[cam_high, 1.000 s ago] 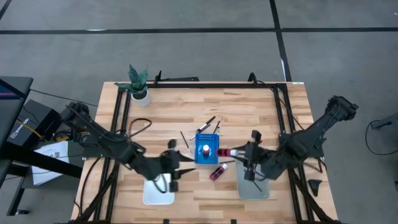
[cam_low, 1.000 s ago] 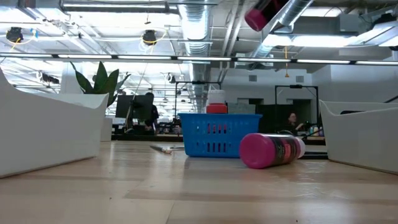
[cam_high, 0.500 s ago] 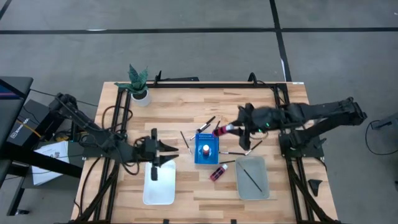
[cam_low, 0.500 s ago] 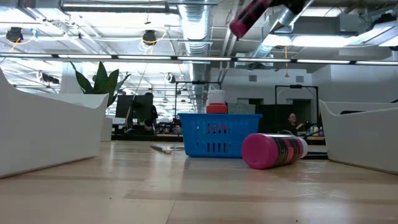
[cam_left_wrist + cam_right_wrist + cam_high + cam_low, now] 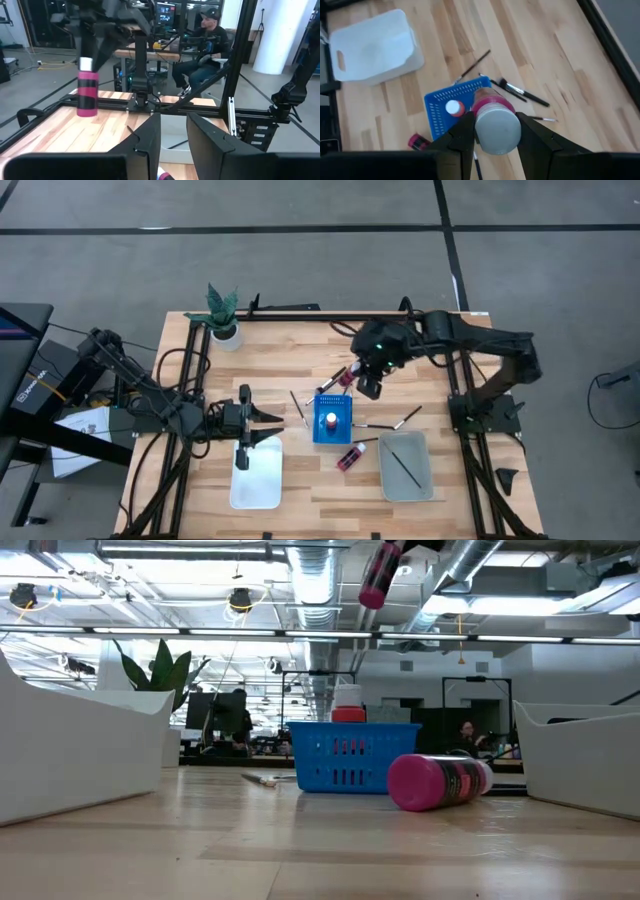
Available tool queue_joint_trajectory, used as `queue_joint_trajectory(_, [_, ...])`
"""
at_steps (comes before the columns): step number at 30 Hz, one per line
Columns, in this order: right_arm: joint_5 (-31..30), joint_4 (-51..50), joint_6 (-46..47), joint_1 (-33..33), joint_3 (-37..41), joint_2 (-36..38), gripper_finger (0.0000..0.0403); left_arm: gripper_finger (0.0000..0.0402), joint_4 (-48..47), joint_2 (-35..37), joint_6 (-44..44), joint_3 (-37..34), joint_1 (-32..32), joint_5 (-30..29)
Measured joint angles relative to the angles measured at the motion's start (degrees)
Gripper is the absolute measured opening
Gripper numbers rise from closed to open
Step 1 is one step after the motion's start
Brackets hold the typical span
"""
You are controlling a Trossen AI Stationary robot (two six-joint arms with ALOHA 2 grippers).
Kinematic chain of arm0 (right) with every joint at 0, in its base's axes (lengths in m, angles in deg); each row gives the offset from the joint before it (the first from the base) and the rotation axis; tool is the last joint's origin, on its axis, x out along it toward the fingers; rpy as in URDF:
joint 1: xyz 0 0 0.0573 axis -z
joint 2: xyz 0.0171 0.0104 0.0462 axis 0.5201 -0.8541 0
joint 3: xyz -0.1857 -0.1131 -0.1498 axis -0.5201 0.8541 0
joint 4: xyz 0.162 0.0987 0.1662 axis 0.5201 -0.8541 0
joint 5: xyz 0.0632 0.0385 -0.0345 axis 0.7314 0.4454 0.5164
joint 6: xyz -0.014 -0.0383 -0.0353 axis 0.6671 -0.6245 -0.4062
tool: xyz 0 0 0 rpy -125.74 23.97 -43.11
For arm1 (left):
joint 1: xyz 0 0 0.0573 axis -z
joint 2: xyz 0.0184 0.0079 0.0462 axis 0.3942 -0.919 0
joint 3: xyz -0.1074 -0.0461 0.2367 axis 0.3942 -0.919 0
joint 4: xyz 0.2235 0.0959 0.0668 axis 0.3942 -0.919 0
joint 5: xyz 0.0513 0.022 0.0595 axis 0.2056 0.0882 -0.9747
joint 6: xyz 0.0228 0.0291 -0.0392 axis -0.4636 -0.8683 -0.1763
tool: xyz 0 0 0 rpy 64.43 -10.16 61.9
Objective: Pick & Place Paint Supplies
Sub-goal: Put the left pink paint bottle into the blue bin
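Observation:
My right gripper (image 5: 352, 376) is shut on a pink-red paint bottle (image 5: 378, 574) high above the table, over the far edge of the blue rack (image 5: 332, 420). A second bottle with a white cap (image 5: 452, 107) stands in that rack. A third bottle (image 5: 350, 457) lies on its side on the table near the rack. Thin dark brushes (image 5: 405, 418) lie around the rack, and one (image 5: 403, 464) lies in the grey tray (image 5: 425, 480). My left gripper (image 5: 268, 424) is open above the far end of the white tray (image 5: 255, 485) and holds nothing. My right gripper pinches the bottle's pale cap end (image 5: 497, 131) between its two fingers (image 5: 461, 137), coming from above and pointing down. The bottle is lifted clear and hangs below the fingers, almost upright, with its pink base (image 5: 86, 107) lowest.
A small potted plant (image 5: 223, 315) stands at the far left corner. Black frame rails (image 5: 320, 318) run along the table's edges. Bare wood lies between the rack and the far rail. A person (image 5: 207, 45) sits beyond the table.
My right gripper has carried the bottle from beside the grey tray toward the far edge and leftward, ending over the rack's far side. The bottle has swung from slanting to nearly upright. My left gripper has drawn back leftward, away from the rack, over the white tray's far end.

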Motion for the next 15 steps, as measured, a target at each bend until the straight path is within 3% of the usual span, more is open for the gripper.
queue_joint_trajectory(7, [0.02, -11.44, 0.55, -0.12, -14.45, -9.86, 0.0112, 0.0085, -0.11, 0.00, 0.02, 0.00, 0.00, 0.02])
queue_joint_trajectory(15, [-0.07, -14.28, -0.81, -1.51, -15.27, -16.20, 0.0112, 0.0085, -0.48, -0.02, 0.64, 0.00, 0.00, 0.02])
